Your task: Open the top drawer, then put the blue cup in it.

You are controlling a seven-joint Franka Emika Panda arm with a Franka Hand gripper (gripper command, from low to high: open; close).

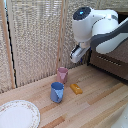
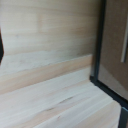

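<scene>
In the exterior view we see the white robot arm (image 1: pixel 97 25) reaching in from the upper part of the exterior view's right, bent downward above a light wooden counter (image 1: pixel 95 102). Its gripper (image 1: pixel 75 56) hangs in the air just in front of the dark dresser (image 1: pixel 112 60), which stands at the exterior view's right edge; the gripper is open. The top drawer (image 1: pixel 119 51) shows only as a brown strip behind the arm, and we cannot make out whether it is pulled out. The blue cup (image 1: pixel 57 92) stands upright on the counter, well apart from the dresser and toward the exterior view's left of the gripper. Just behind it stands a pink cup (image 1: pixel 62 74), also upright, and just beside the blue cup, toward the exterior view's right, lies a small orange block (image 1: pixel 76 88). A white plate (image 1: pixel 17 114) with a patterned rim sits at the near left corner. Pale reed screens (image 1: pixel 35 35) back the scene. In the wrist view we see wood planks (image 2: pixel 50 95) and a dark-framed brown panel with a silver handle (image 2: pixel 124 47).
</scene>
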